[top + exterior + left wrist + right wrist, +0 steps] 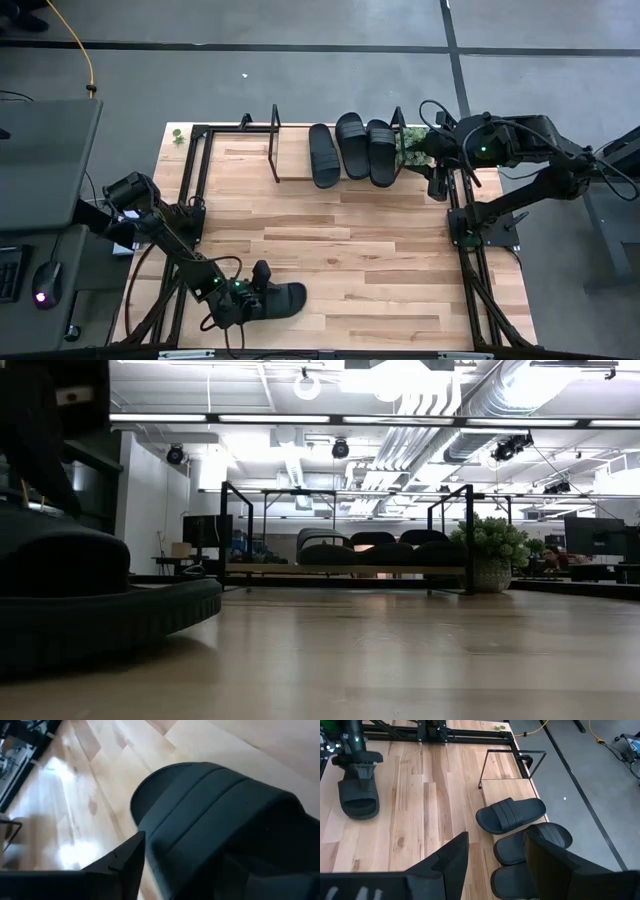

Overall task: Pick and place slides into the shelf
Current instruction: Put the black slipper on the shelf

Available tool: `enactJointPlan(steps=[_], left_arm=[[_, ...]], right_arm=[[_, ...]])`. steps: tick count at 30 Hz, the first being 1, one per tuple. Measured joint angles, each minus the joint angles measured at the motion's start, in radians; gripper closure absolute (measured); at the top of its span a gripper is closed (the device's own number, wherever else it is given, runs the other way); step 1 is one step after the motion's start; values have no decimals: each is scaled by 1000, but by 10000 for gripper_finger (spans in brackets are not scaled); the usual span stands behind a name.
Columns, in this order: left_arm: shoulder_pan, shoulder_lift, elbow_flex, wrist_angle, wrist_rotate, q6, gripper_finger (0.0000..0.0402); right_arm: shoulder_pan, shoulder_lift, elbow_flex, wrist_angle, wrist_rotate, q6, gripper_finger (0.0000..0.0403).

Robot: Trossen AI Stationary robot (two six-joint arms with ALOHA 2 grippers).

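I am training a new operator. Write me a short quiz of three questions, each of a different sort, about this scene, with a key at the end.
1. How many slides lie on the shelf?
2. True or false: the right gripper holds a slide.
3. The fourth slide is: A) on the floor B) on the table's near edge at the left gripper C) beside the plant

Key: 1. three; 2. false, its jaws are open and empty; 3. B

Dark jointed arms (black cables) — green lights
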Motion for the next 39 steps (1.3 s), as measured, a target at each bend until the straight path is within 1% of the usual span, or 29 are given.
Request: enactJointPlan(steps=[2, 5, 10, 14, 15, 17, 22, 26, 29, 34, 39], left_arm=[[4, 26, 0, 21, -11, 18, 247], [2, 54, 2, 46, -56, 27, 276], [1, 54, 2, 55, -124, 28, 335], [3, 53, 13, 61, -140, 29, 385], [3, 53, 20, 61, -142, 29, 392], [4, 53, 32, 58, -150, 38, 393], [3, 53, 50, 45, -192, 108, 376], [3, 53, 65, 9, -256, 151, 388], [3, 53, 97, -81, -332, 165, 396], [4, 53, 176, -235, -470, 163, 381], [4, 53, 254, -394, -533, 153, 385]], right_arm=[[0, 0, 0, 0, 0, 0, 220], [0, 1, 0, 0, 0, 0, 220], [0, 1, 0, 0, 0, 0, 220], [0, 4, 0, 0, 10, -19, 220], [0, 5, 0, 0, 12, -19, 220], [0, 6, 0, 0, 24, -19, 220], [0, 6, 0, -1, 46, -27, 220], [0, 7, 0, -2, 46, -25, 220], [0, 7, 0, -2, 47, -9, 220], [0, 23, 0, -33, 66, 8, 220], [0, 66, 0, -62, 148, -11, 220]])
